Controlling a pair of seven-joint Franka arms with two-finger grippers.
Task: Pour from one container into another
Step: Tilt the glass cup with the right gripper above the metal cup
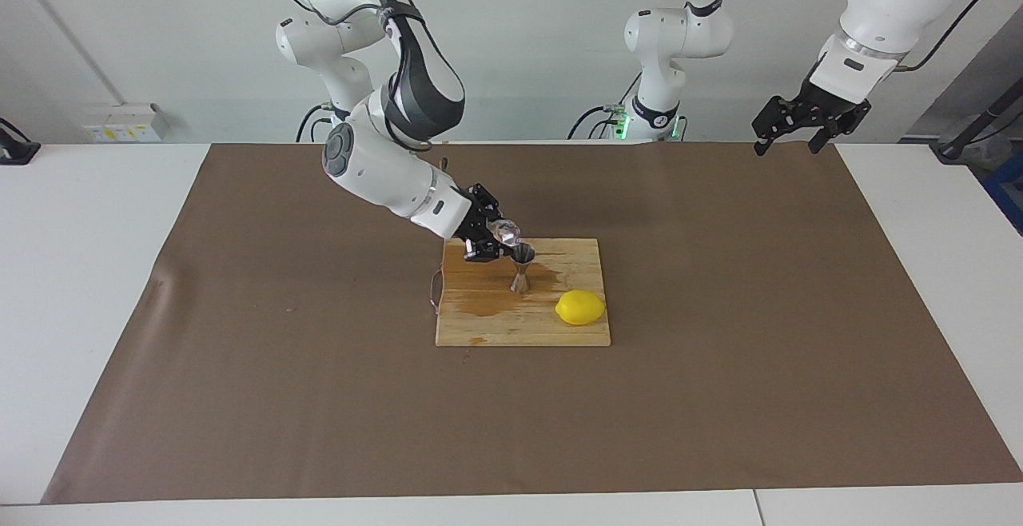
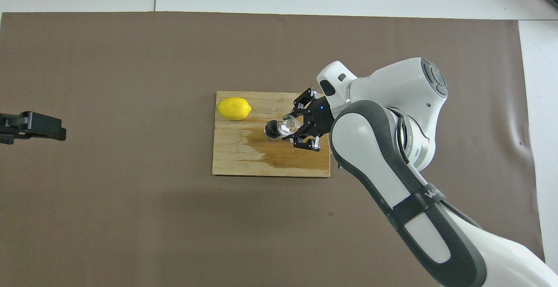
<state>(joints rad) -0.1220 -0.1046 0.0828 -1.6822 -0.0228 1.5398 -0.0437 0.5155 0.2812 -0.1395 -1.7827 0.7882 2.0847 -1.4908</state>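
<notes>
A tiny clear glass cup is tilted on its side in my right gripper, which is shut on it. Its mouth hangs right at the rim of the steel hourglass jigger. The jigger stands upright on the wooden board. My left gripper waits open, high over the mat at the left arm's end.
A yellow lemon lies on the board's corner farther from the robots. A dark wet stain spreads over the board around the jigger. A brown mat covers the table.
</notes>
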